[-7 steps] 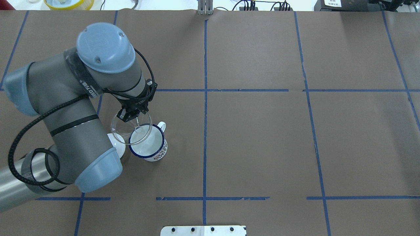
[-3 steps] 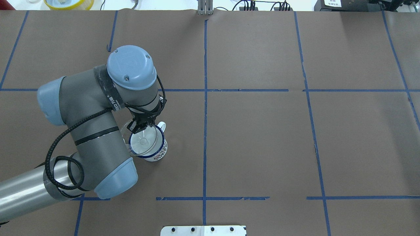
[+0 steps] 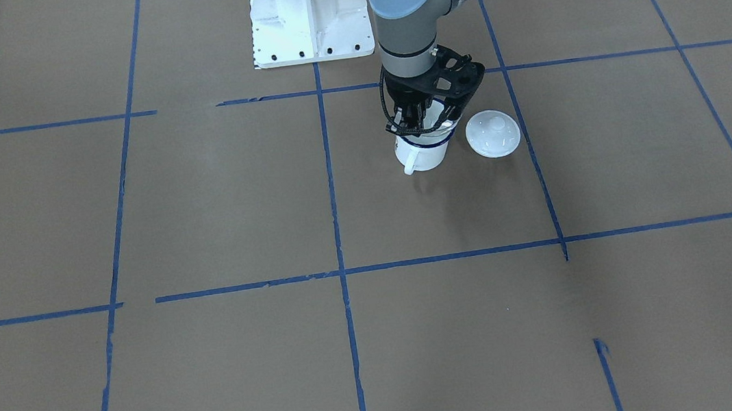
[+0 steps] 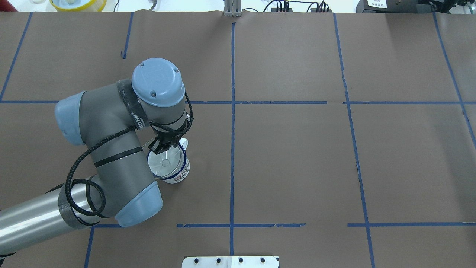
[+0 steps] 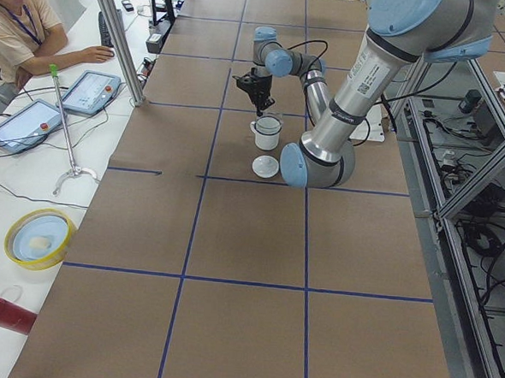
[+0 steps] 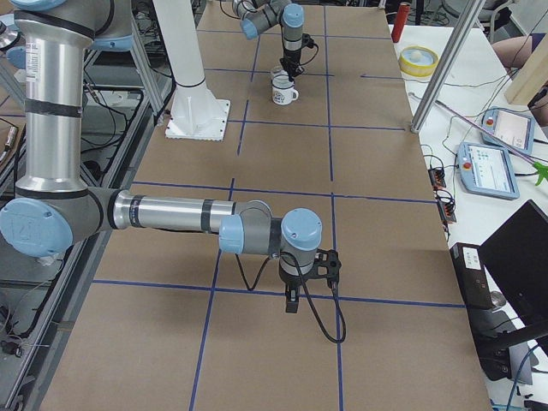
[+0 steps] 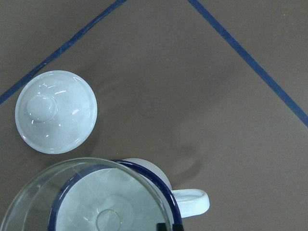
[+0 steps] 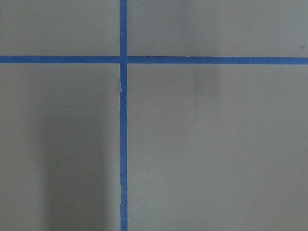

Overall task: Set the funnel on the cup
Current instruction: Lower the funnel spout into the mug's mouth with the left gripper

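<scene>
The white enamel cup (image 4: pixel 181 173) with a dark blue rim stands left of centre, its handle (image 7: pixel 192 199) pointing away from the robot. The clear funnel (image 4: pixel 164 162) sits over the cup's mouth, its round rim a little above the blue rim; it also shows in the left wrist view (image 7: pixel 42 193). My left gripper (image 4: pixel 161 147) is shut on the far edge of the funnel, right above the cup (image 3: pixel 422 155). My right gripper (image 6: pixel 291 306) shows only in the exterior right view, low over bare table far from the cup; it is open.
A round white knobbed lid (image 3: pixel 493 134) lies on the table beside the cup, on the robot's left of it, also seen in the left wrist view (image 7: pixel 55 111). The white robot base plate (image 3: pixel 308 12) is behind. Blue tape lines cross the brown table cover.
My left arm has moved down and slightly right, lowering the funnel over the cup's mouth. The cup and lid have not moved.
</scene>
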`<action>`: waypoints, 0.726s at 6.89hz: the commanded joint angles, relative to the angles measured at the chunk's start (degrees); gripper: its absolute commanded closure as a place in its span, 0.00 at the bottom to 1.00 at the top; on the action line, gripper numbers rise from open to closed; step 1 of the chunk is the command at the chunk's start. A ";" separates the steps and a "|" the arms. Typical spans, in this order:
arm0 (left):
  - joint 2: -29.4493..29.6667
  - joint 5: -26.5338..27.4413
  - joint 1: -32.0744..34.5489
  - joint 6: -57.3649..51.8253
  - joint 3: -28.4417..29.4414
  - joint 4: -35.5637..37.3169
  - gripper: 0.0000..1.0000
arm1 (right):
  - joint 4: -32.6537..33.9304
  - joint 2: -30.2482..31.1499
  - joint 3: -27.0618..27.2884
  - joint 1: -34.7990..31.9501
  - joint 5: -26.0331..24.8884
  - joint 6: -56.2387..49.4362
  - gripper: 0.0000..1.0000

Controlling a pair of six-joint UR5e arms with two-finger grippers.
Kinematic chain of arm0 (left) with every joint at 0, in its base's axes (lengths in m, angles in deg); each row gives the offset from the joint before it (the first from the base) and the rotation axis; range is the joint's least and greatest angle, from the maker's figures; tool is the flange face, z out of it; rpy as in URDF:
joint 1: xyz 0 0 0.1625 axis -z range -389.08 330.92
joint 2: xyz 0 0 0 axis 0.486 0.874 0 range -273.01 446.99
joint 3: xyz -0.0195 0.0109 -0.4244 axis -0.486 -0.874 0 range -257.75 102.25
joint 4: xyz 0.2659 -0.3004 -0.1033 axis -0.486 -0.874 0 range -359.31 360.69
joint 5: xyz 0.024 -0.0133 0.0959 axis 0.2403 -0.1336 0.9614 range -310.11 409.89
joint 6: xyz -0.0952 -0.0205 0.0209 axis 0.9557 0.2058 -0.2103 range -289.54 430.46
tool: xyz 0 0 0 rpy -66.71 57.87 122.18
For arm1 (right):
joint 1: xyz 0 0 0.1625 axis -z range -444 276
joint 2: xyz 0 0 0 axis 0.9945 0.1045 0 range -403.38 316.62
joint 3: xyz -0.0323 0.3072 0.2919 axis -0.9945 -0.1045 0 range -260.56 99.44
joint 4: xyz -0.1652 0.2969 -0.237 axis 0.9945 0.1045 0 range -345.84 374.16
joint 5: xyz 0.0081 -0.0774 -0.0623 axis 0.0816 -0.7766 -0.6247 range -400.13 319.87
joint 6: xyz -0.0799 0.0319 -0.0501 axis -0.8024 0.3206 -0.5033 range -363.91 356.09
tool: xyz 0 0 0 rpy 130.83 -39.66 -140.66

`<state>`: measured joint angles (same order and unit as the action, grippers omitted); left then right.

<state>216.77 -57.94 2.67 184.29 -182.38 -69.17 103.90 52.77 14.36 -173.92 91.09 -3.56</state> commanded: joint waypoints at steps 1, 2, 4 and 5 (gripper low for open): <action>0.03 0.07 -0.20 -0.10 0.48 -0.45 1.00 | 0.00 0.00 0.00 0.00 0.00 0.00 0.00; 0.12 0.07 -0.20 -0.10 0.66 -0.54 1.00 | 0.00 0.00 0.00 0.00 0.00 0.00 0.00; 0.03 0.16 -0.20 -0.10 0.66 -1.15 1.00 | 0.00 0.00 0.00 0.00 0.00 0.00 0.00; 0.03 0.16 -0.20 -0.18 0.66 -1.24 1.00 | 0.00 0.00 0.00 0.00 0.00 0.00 0.00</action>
<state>216.83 -57.79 2.48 184.17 -181.74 -70.24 103.90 52.77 14.36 -173.92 91.09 -3.56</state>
